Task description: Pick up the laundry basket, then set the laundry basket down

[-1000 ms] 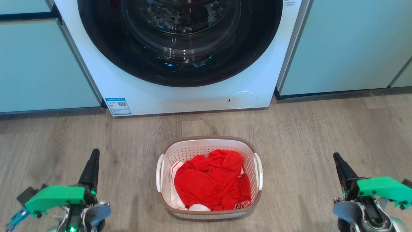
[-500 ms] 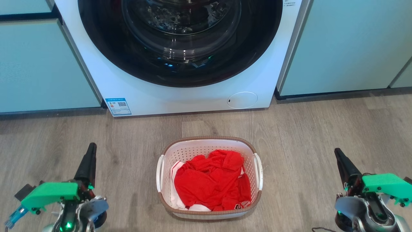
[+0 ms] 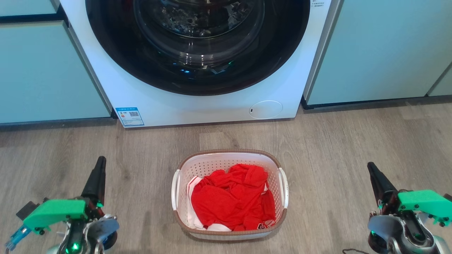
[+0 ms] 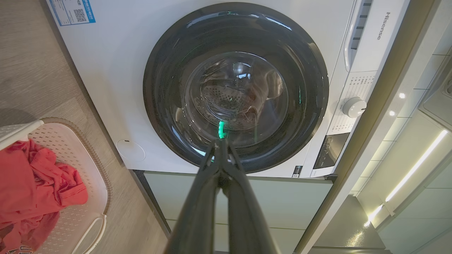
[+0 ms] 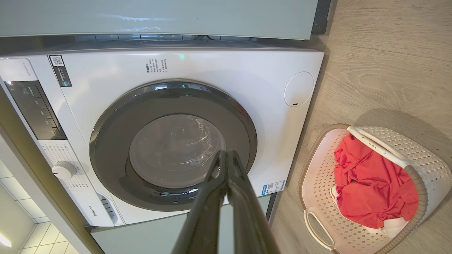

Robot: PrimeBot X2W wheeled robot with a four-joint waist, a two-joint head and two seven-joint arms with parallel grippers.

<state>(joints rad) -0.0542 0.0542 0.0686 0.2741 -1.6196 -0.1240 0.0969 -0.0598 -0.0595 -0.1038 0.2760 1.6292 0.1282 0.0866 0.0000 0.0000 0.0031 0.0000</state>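
Laundry corner: plank floor (image 3: 353, 141) in front of white washer (image 3: 212, 109), pale green cabinets (image 3: 46, 70) either side. Found basket (image 3: 226, 163) upright on floor, centred ahead, near washer but not touching, loaded with red clothes (image 3: 229, 201) over something white. Noted both handles (image 3: 174, 190) free of any contact.

Logged left end effector (image 3: 100, 165) low at left, well apart from basket. Checked in left wrist view: fingers (image 4: 203, 204) pressed together tip to tip, gripping nothing. Logged right end effector (image 3: 371, 168) low at right, likewise well apart from basket. Checked in right wrist view: fingers (image 5: 210, 211) closed tight, empty. Aimed toward washer in both cases, not toward basket.

Step in hand: cannot settle from this moment. Fits arms parked ahead of a reach for handles; fits equally arms parked clear with basket back down after a lift. Resting on floor as task's end would want; cannot credit that to task.

Next move, judged only as far as that allows: for any grasp from this pose, would need fingers spread, each end effector brought inward to its near handle, then an even two-sided lift to keep load level. Expect light, slightly flexible plastic; soft load unlikely to shift much.
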